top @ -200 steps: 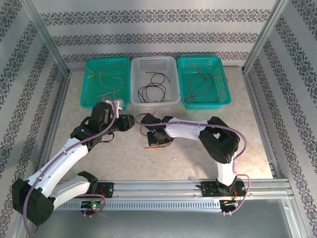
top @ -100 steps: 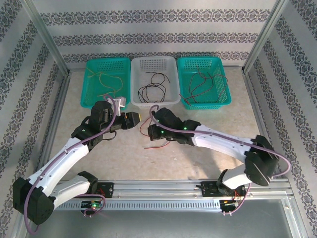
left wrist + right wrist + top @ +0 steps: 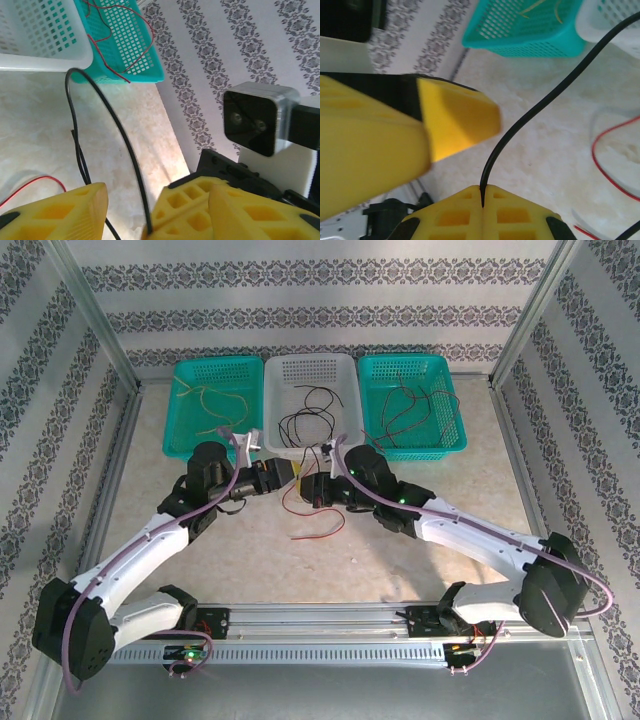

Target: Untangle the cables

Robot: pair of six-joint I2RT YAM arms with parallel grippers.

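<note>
Beige marbled table [image 3: 200,560] under me, and both my arms are stretching forward and bending inward, meeting just in front of the white basket [image 3: 345,443]. My left gripper [image 3: 284,473] is standing released, fingers apart, just beside my right gripper [image 3: 313,487], which is clamping tight on the black cable [image 3: 530,117]. From overhead, the red cable [image 3: 320,533] is lying loose on the table, nearer me than the white basket. My right wrist camera is showing the pinch itself, black cable rising out of the closed seam toward the white basket. My left wrist camera is showing that cable running through my open gap, with a teal basket [image 3: 145,65] beside the white one.
</note>
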